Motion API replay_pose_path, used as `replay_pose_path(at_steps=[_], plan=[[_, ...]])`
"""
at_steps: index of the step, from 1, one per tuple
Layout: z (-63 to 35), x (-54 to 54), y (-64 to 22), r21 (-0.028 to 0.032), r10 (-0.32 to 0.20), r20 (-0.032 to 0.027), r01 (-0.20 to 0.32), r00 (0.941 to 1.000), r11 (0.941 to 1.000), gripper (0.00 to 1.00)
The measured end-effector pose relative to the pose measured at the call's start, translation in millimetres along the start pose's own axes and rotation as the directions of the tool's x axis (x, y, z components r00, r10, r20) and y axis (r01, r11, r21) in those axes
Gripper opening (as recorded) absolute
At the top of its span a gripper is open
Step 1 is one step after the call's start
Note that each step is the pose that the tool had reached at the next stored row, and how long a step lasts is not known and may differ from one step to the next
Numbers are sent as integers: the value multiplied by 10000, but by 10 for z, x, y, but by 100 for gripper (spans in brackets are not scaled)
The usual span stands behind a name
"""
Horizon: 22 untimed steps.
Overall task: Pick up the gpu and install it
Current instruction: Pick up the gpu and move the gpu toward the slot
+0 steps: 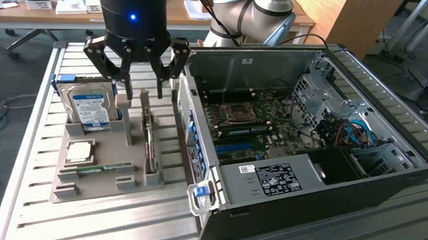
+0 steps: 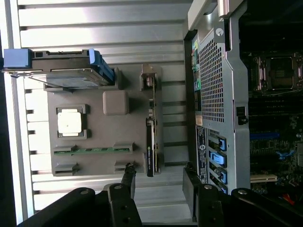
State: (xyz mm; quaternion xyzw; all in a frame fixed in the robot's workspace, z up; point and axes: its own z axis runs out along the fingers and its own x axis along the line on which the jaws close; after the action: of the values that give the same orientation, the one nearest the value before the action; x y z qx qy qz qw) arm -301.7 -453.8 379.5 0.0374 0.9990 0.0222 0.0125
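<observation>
Grey plastic tray (image 1: 96,188) lay on the slatted metal table (image 1: 84,223), just beside the open computer case (image 1: 386,189). The gpu (image 1: 149,136) stood on its long edge in the tray's slot nearest the case. The black gripper (image 1: 143,91) hung close above that slot, its fingers spread wide and holding nothing. A blue-labelled hard drive (image 1: 90,108) stood at the tray's other side, and a processor (image 1: 79,151) lay flat beside it.

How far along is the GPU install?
Nothing installed yet: the thin dark expansion card stands on edge in the grey holder tray. The black end effector hangs open above it, holding nothing. Grasping, lifting and seating it in the open computer case remain.
</observation>
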Motion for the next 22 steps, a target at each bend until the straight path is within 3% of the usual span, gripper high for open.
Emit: replay_pose_path(at_steps=[16, 22], plan=[[215, 5, -10, 0, 0, 0, 0, 10000, 10000, 53], [221, 5, -10, 1, 0, 0, 0, 10000, 10000, 53]])
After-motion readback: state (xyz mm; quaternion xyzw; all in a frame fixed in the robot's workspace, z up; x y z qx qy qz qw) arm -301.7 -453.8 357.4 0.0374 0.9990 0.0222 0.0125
